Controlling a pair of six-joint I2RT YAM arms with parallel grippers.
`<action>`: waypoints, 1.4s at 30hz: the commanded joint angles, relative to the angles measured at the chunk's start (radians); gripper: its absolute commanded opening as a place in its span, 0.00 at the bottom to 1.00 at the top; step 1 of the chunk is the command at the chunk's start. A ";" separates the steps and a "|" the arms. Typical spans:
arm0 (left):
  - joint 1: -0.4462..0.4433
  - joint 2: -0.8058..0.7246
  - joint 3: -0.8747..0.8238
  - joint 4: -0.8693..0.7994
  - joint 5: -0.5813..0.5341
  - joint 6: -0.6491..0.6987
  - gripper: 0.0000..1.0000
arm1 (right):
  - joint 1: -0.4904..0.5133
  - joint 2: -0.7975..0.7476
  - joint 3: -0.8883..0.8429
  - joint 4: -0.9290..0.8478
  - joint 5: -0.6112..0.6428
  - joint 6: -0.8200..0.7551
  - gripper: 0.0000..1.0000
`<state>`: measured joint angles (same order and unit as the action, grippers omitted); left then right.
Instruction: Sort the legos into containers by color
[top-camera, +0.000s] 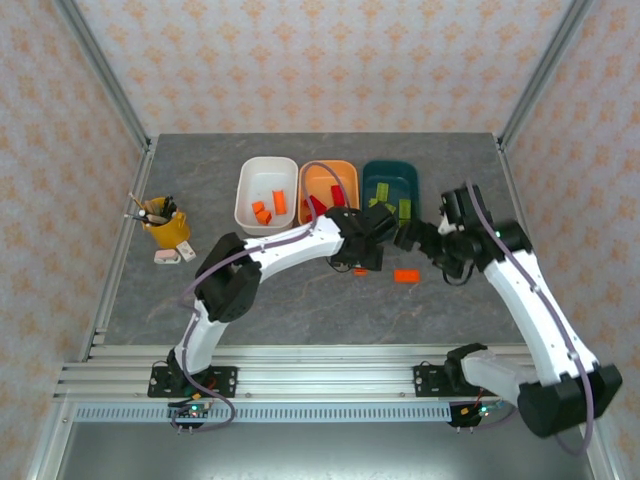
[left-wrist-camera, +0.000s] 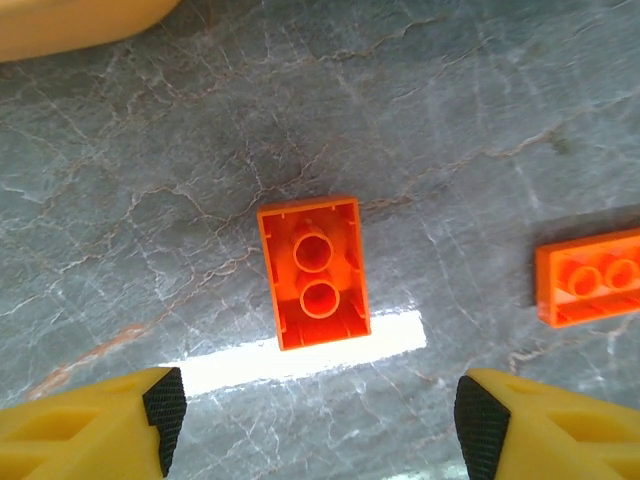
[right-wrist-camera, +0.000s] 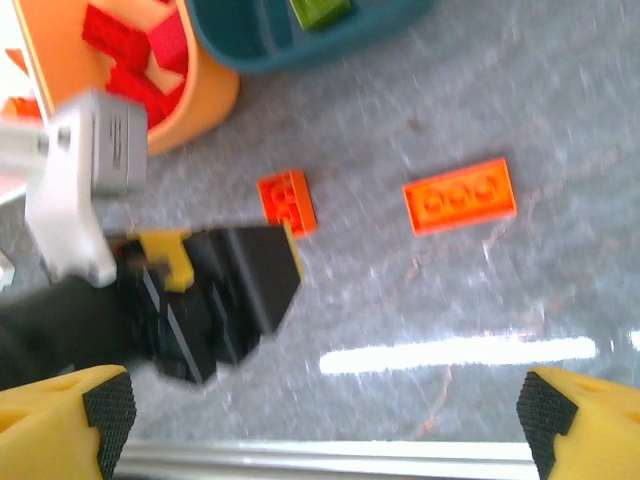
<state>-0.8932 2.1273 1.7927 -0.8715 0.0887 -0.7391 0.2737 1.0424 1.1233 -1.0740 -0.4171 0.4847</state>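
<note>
The small orange brick lay alone on the bare table, with free room all round it below the part-open left gripper. The left arm stood partly between that brick and the wide-spread right gripper. The way from the right gripper to the longer orange brick was bare table.

place: robot test cell | cues: aluminium frame, patterned panel walls, stone-look table

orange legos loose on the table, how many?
2. One small orange plastic brick lies under the part-open left gripper; a longer orange brick lies apart beside it. Arms may hide more.
</note>
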 joint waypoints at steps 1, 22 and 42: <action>-0.003 0.047 0.060 -0.078 -0.075 -0.012 0.75 | 0.001 -0.118 -0.058 -0.074 -0.046 0.069 0.99; -0.003 0.220 0.216 -0.135 -0.152 0.029 0.30 | 0.000 -0.223 -0.103 -0.080 -0.109 0.086 0.83; 0.437 -0.146 0.116 -0.175 -0.162 0.154 0.30 | 0.295 0.062 0.096 0.418 -0.067 0.097 0.88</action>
<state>-0.5095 1.9491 1.9202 -1.0107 -0.0437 -0.6411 0.5369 1.0538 1.1645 -0.7826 -0.5407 0.5690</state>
